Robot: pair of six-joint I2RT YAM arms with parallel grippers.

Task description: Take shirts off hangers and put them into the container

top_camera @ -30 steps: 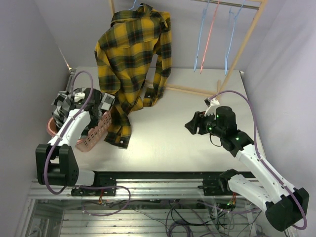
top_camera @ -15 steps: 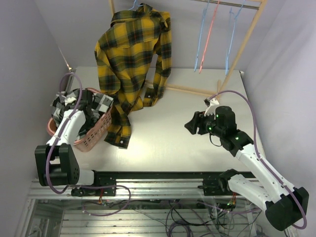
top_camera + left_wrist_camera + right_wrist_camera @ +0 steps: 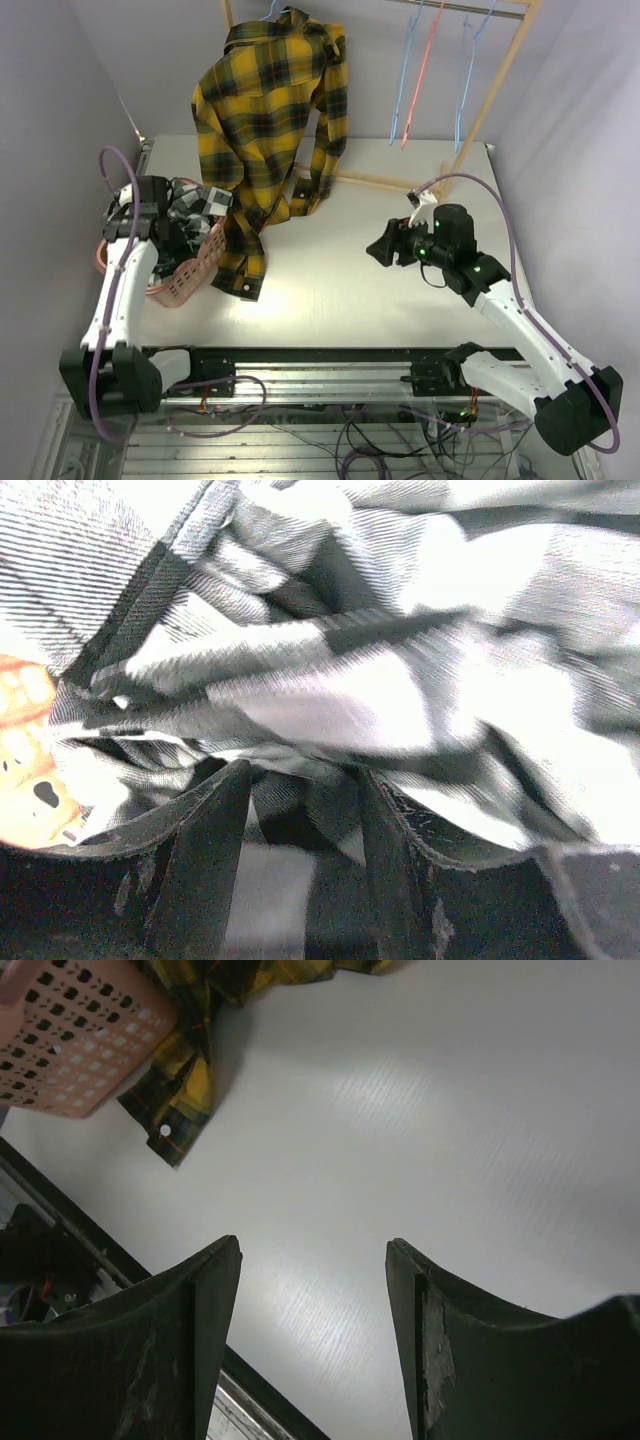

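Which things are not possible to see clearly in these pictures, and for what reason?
- Top view: basket inside, hidden by left arm and checked shirt.
- Top view: hanger under yellow shirt, covered except its hook.
- Left wrist view: checked cloth blurred, too close.
- Right wrist view: basket cut off by the corner.

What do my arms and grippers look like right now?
The left arm and right arm have white links with black joints and bases; a purple cable loops along each. The left gripper and right gripper are black, each with two flat, scuffed fingers. Green lights dot the right arm.
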